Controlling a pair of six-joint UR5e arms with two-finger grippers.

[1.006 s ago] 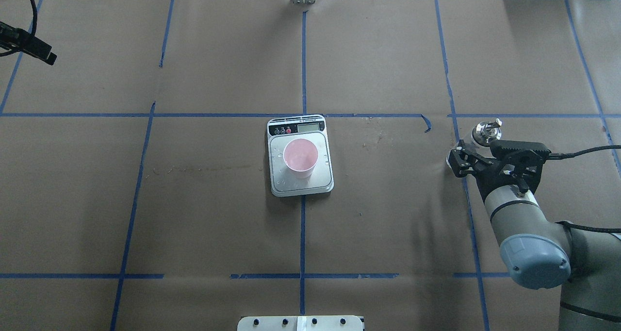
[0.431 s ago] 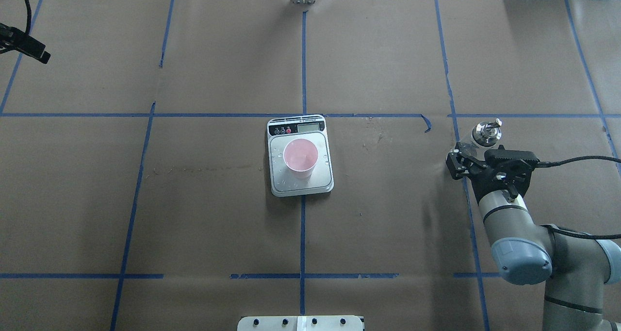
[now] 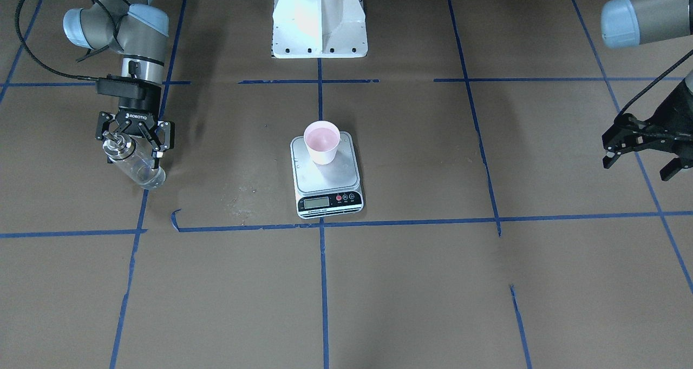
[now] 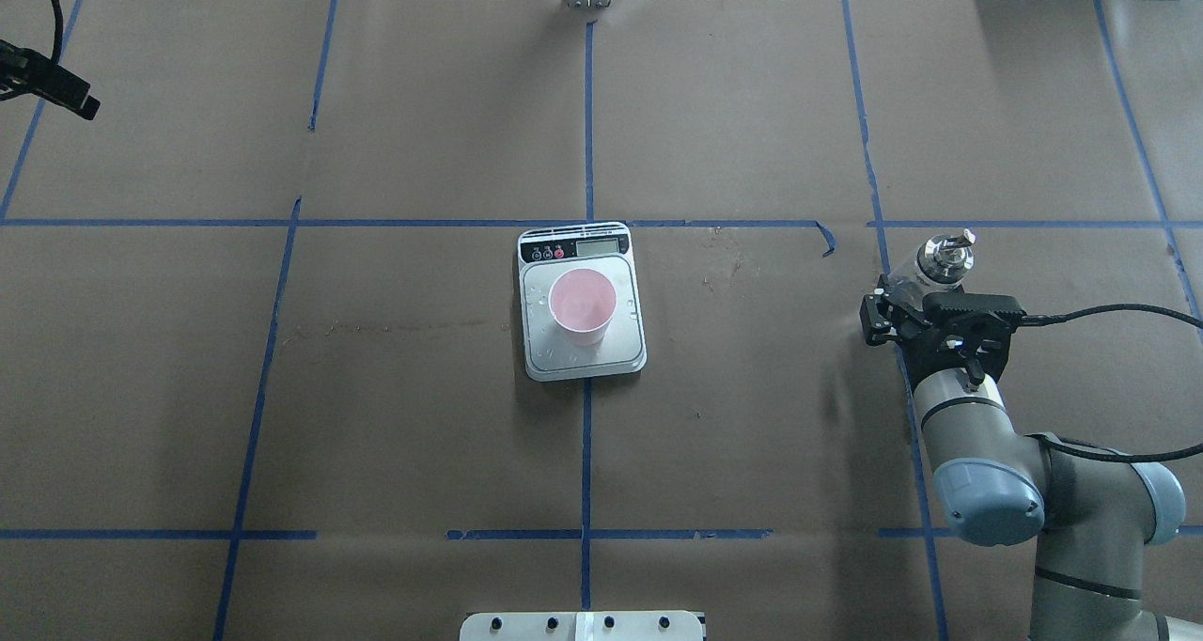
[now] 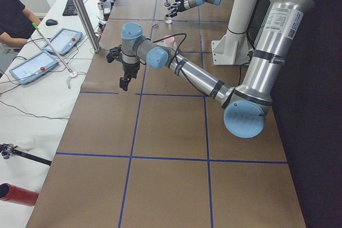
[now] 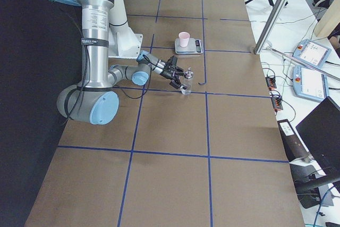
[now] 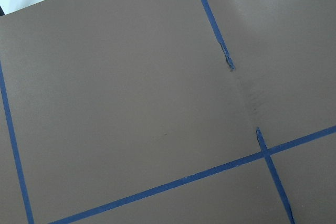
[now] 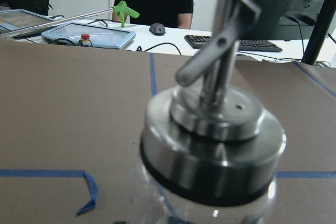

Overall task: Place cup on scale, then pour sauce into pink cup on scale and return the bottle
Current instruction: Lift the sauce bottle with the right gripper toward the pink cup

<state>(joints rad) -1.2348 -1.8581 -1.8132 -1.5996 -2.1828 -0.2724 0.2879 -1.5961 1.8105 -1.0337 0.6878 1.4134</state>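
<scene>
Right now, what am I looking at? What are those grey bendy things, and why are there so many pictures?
Those are two robot arms at a brown table, filmed by cameras above, in front, at each end, and on each wrist. A pink cup stands on a small kitchen scale in the middle. A clear glass bottle with a metal spout stands by the right arm. The left arm hangs off to the side. Both arms' jaws are open, so nothing is held.

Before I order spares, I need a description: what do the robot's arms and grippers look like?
Left arm and right arm: silver-grey tubes, pale blue joint caps, black cables. Left gripper and right gripper: black, two-fingered; the right is marked ROBOTIQ.
</scene>
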